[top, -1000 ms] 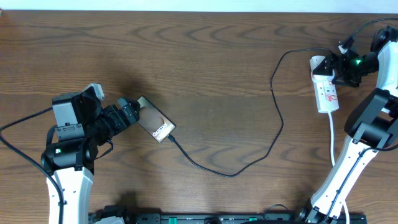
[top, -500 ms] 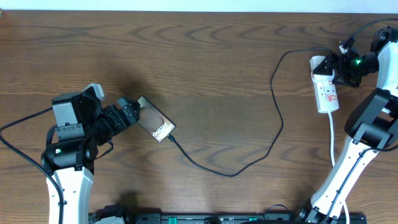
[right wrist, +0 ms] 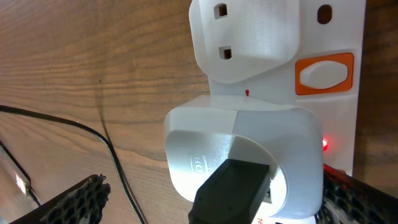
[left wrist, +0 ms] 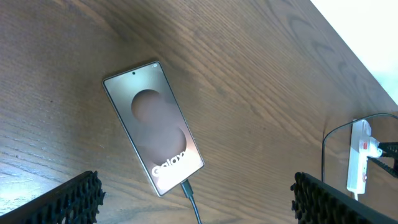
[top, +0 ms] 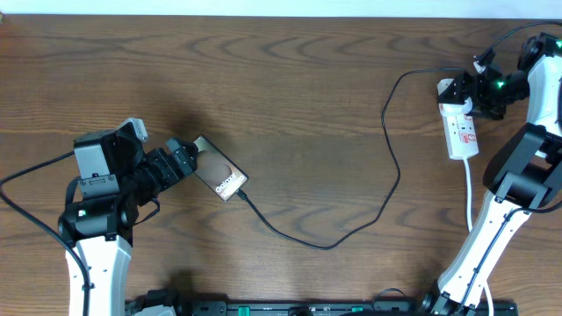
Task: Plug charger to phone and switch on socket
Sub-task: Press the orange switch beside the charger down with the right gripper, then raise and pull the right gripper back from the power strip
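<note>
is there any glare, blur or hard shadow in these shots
Overhead: even light, sharp, only a soft shadow on the table. Left wrist: the phone face mirrors two dim blotches, no harsh glare; the pads at the bottom corners look soft. Right wrist: very close on the socket; the white plug is in focus, a red light glows.

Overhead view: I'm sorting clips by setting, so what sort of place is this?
Probably a robotics lab bench: a left arm and right arm stand at a wood-grain table holding a phone, its charger and a white socket.
</note>
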Controlling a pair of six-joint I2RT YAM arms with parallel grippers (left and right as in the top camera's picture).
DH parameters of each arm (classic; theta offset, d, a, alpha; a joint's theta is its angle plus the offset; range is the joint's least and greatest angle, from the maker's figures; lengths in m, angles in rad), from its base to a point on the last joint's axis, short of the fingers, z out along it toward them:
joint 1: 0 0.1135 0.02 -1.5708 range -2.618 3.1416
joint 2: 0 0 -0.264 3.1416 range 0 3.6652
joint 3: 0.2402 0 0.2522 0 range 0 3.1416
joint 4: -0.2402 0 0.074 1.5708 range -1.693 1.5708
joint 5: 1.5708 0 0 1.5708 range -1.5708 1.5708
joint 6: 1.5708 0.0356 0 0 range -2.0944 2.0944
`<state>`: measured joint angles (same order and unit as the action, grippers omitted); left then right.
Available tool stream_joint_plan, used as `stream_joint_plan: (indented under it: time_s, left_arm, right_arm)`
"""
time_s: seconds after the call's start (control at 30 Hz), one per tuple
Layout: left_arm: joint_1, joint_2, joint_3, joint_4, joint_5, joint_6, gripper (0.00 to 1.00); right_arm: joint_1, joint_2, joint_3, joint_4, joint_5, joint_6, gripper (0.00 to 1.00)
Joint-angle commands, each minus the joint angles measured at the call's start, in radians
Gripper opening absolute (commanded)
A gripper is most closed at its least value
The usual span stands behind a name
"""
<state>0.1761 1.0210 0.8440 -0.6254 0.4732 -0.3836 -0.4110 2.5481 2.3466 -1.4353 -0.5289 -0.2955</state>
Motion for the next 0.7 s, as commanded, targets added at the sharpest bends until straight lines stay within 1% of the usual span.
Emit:
stream_joint_plan:
  time_s: [0.0, 0.23, 0.4, 0.47, 0.67]
  left_arm:
    - [0.004, 0.004, 0.007, -0.003, 0.013, 0.025, 0.97]
    - [0.004, 0.004, 0.007, -0.003, 0.013, 0.025, 0.97]
    - [0.004, 0.004, 0.007, -0.003, 0.013, 0.032, 0.97]
    - [0.004, 0.004, 0.007, -0.002, 0.013, 0.032, 0.97]
    - [0.004, 0.004, 0.007, -0.002, 0.013, 0.032, 0.97]
  right_arm:
    - [0.066, 0.033, -0.034, -0.017, -0.129, 0.012, 0.99]
    - [0.065, 0.033, -0.033, -0.011, -0.119, 0.012, 0.99]
    - [0.056, 0.033, -0.015, 0.008, -0.023, 0.055, 0.99]
    - [0.048, 0.033, 0.005, 0.006, 0.015, 0.077, 0.99]
    - [-0.006, 0.032, 0.109, -0.047, 0.027, 0.124, 0.99]
